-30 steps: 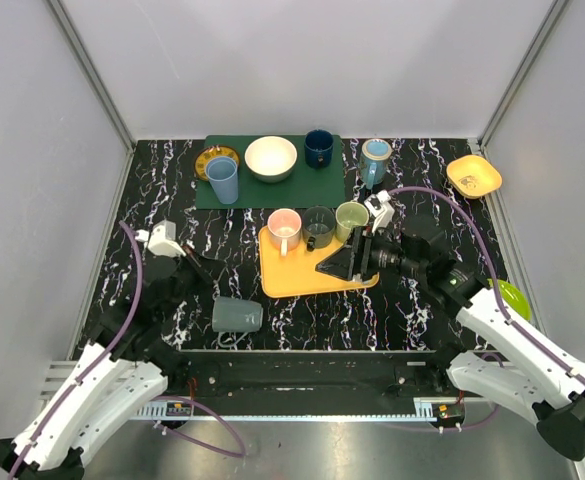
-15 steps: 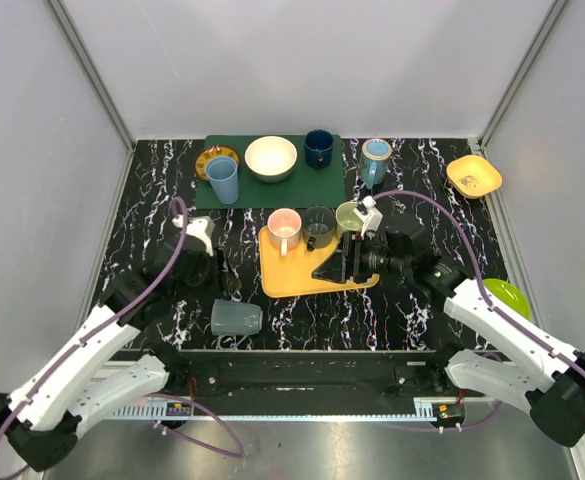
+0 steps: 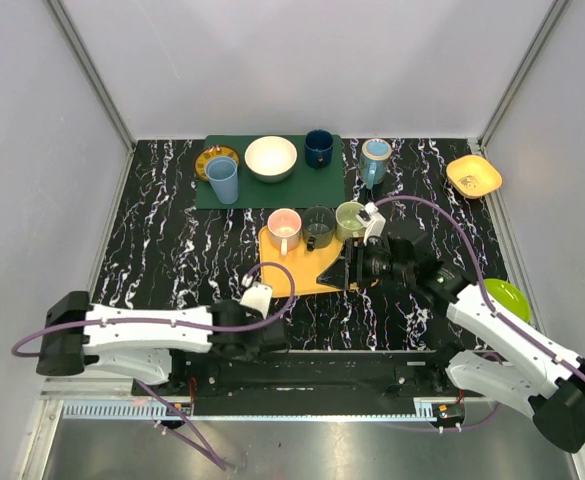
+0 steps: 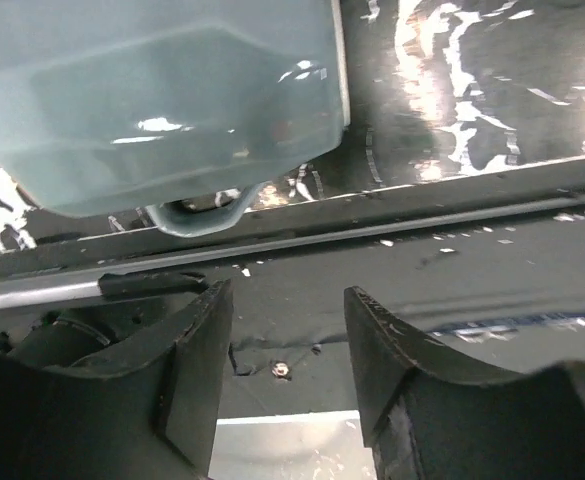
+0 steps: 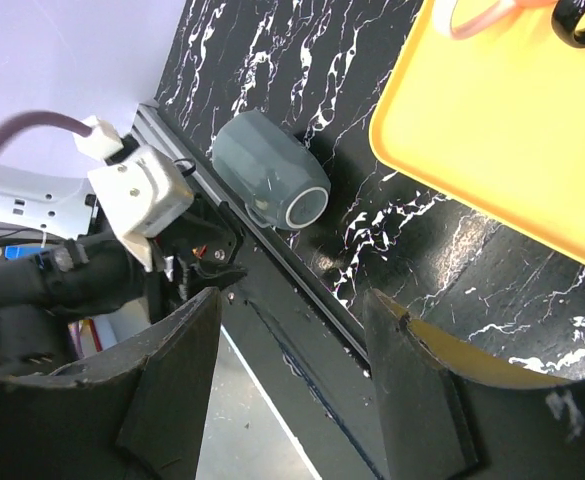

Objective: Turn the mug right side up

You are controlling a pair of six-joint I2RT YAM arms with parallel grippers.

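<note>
The grey mug (image 5: 272, 180) lies on its side on the black marble table near the front rail. Its handle (image 4: 202, 210) points toward the rail and its mouth faces left. In the top view my left wrist hides it. My left gripper (image 4: 287, 300) hovers just on the near side of the mug, over the black base plate. It is open with nothing between its fingers, and it appears at the front edge (image 3: 267, 338) in the top view. My right gripper (image 3: 347, 265) is open and empty above the right edge of the yellow tray (image 3: 282, 280).
On the yellow tray stand a pink mug (image 3: 284, 228), a dark glass mug (image 3: 318, 226) and a green mug (image 3: 350, 219). At the back, a green mat (image 3: 302, 185) holds a blue cup, a white bowl and a navy mug. A yellow bowl (image 3: 474, 175) and a green plate (image 3: 509, 296) sit at the right.
My left arm has swung down from the left side of the table to lie low along the front edge by the mug, and its gripper has gone from shut to open. The right gripper drifted slightly left.
</note>
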